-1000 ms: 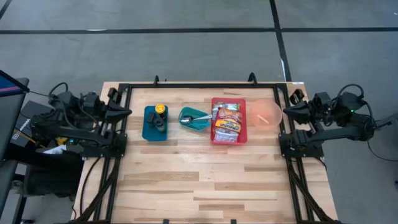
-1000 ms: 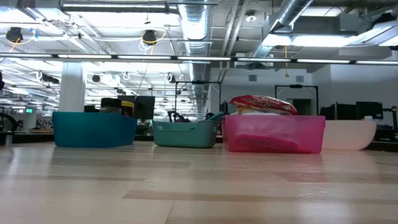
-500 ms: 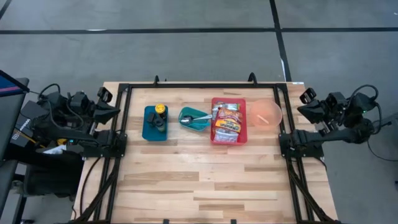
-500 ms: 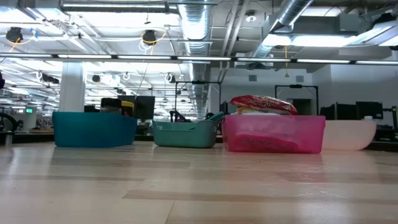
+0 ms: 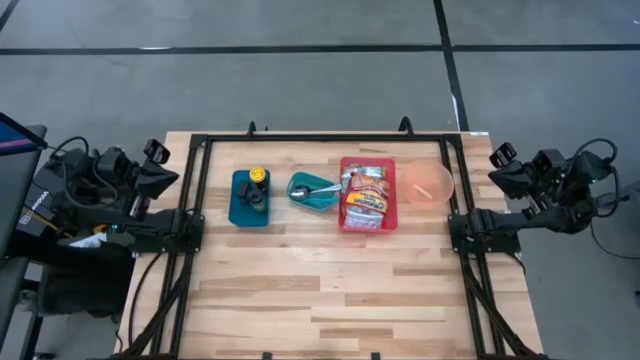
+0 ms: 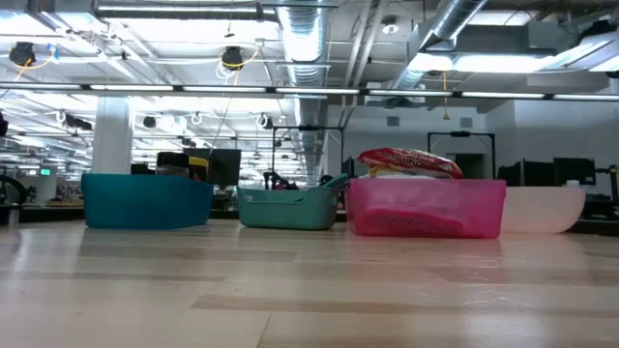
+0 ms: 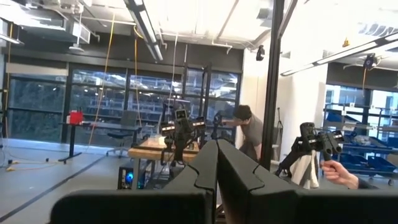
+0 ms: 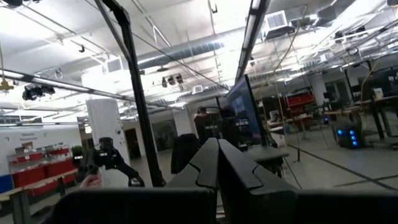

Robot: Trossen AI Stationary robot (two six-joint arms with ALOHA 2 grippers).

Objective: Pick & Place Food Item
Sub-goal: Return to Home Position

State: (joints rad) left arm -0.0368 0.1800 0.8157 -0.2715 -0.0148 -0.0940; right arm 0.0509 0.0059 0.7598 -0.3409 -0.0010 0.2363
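Observation:
A pink bin (image 5: 367, 194) at the table's far middle holds red-and-yellow food packets (image 5: 366, 200), which stick up above its rim in the low view (image 6: 408, 161). To its left stand a small teal bin (image 5: 313, 192) with a spoon and a blue bin (image 5: 250, 197) with a yellow-capped item. A pale pink bowl (image 5: 427, 183) sits to its right. My left gripper (image 5: 172, 179) is drawn back past the table's left frame, shut and empty (image 7: 217, 168). My right gripper (image 5: 493, 176) is drawn back past the right frame, also shut and empty (image 8: 217, 165).
A black frame (image 5: 200, 180) runs around the wooden table top. Bare wood fills the near half (image 5: 320, 290). Both wrist views look out into the room, where a person (image 7: 250, 127) stands at a far bench and a hand (image 7: 341, 172) holds a device.
Both arms have drawn back from the table. The left gripper has gone toward the table's left edge and the right gripper toward the right edge, each tipping upward a little. Both have stayed shut. The bins and the bowl have not moved.

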